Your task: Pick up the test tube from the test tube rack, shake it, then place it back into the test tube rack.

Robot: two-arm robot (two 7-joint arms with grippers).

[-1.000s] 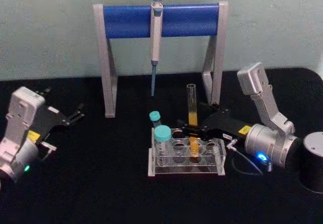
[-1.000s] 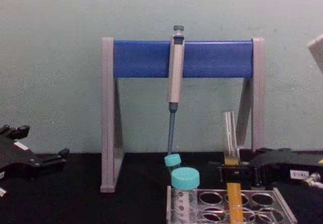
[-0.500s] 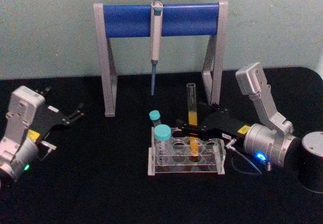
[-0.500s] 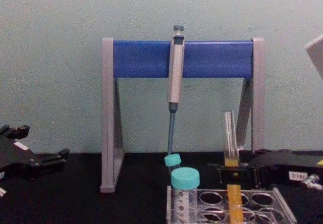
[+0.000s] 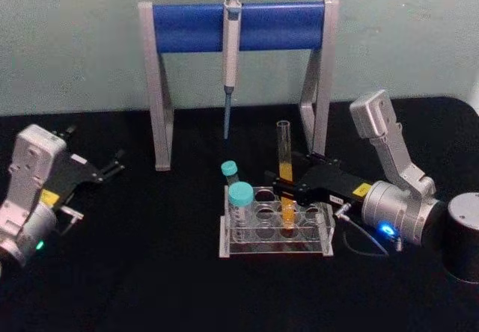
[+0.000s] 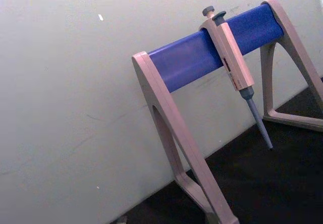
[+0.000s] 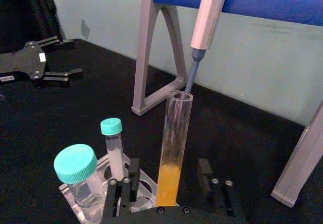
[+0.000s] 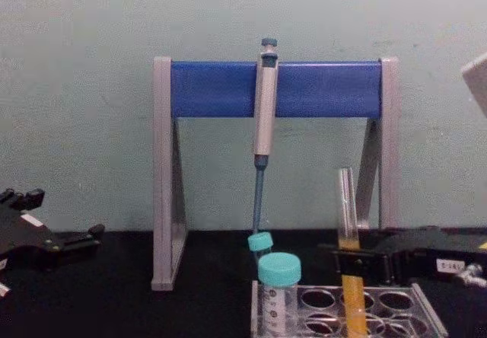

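Right gripper [image 7: 168, 168], fingers apart, straddles the test tube [image 7: 174, 133] standing in the test tube rack [image 5: 269, 250]; left gripper [image 7: 65, 57] rests spread, far left.

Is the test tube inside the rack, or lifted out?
Inside: the test tube stands in a hole of the test tube rack, between the fingers of the open right gripper. The left gripper is parked.

I've got the black counter [image 5: 150, 272] running wide across my head view, right back to the pale wall. Near the middle, the grey translucent test tube rack [image 5: 273, 251] sits flat on it. Just behind, the tall grey pipette stand [image 5: 159, 123] with the blue crossbar has both feet planted on the counter, close to the wall.
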